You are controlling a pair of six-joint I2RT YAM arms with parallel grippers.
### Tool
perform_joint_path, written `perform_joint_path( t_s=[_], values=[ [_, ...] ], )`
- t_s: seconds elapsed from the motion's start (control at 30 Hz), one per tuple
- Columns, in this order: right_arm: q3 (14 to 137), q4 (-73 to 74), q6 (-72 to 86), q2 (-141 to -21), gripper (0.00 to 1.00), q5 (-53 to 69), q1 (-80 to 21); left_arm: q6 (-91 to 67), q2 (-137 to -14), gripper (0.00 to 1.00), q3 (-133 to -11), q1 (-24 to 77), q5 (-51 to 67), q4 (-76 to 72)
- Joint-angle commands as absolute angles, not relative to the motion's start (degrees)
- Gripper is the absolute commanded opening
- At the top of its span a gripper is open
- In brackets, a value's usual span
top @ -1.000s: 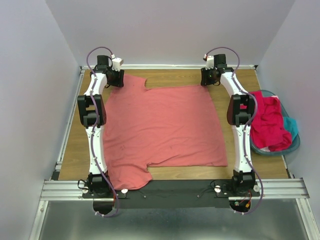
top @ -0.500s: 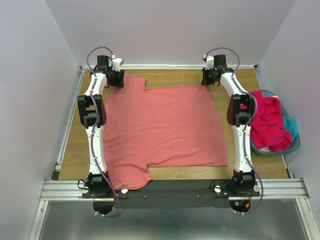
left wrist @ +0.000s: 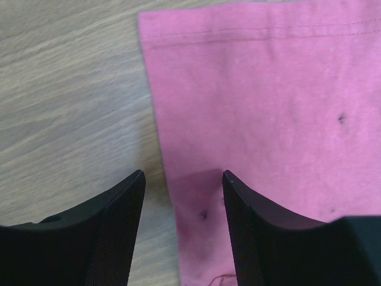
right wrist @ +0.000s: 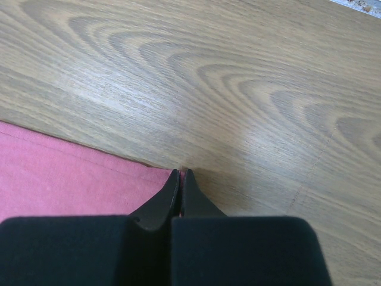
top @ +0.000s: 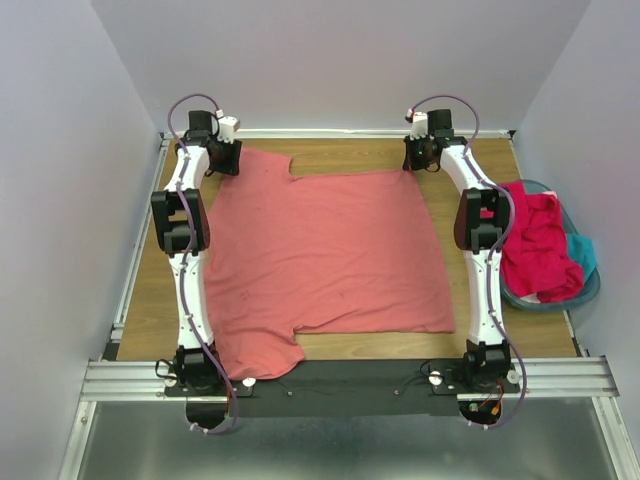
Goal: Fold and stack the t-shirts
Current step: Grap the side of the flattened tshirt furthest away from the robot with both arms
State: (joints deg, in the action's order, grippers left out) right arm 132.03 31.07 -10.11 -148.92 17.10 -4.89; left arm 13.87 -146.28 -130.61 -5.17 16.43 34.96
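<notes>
A large salmon-pink t-shirt (top: 330,250) lies spread flat on the wooden table. At its far left sleeve my left gripper (top: 222,160) is open. In the left wrist view the left gripper (left wrist: 183,179) straddles the cloth's side edge, one finger over wood and the other over the pink t-shirt (left wrist: 268,89). My right gripper (top: 418,162) is at the far right corner. In the right wrist view the right gripper (right wrist: 180,173) is shut, with the corner of the pink t-shirt (right wrist: 59,167) pinched at its tips. A magenta-red t-shirt (top: 535,245) and a teal one (top: 583,255) lie crumpled in the basket.
The round teal basket (top: 590,290) stands at the table's right edge, beside the right arm's elbow. Bare wood (top: 150,270) shows left of the shirt and along the far edge. White walls close in the table on three sides.
The right gripper has closed on the shirt's far right corner. The left gripper has shifted slightly left and back at the sleeve, staying open.
</notes>
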Motion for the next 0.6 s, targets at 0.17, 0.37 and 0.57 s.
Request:
perform_joint_path(
  t_s=[0.17, 0.37, 0.57],
  values=[
    [131.0, 35.0, -10.6, -149.5, 0.01, 15.3, -5.5, 13.3, -143.7, 0.6, -131.1, -6.1, 16.6, 35.9],
    [130.3, 35.0, -11.2, -149.1, 0.01, 15.2, -5.5, 13.0, -145.5, 0.55, -130.6, -6.0, 18.9, 37.0],
    [130.2, 35.0, -12.2, -148.6, 0.01, 15.0, -5.5, 13.7, -146.9, 0.47, -131.0, -5.8, 20.1, 37.5]
  ],
)
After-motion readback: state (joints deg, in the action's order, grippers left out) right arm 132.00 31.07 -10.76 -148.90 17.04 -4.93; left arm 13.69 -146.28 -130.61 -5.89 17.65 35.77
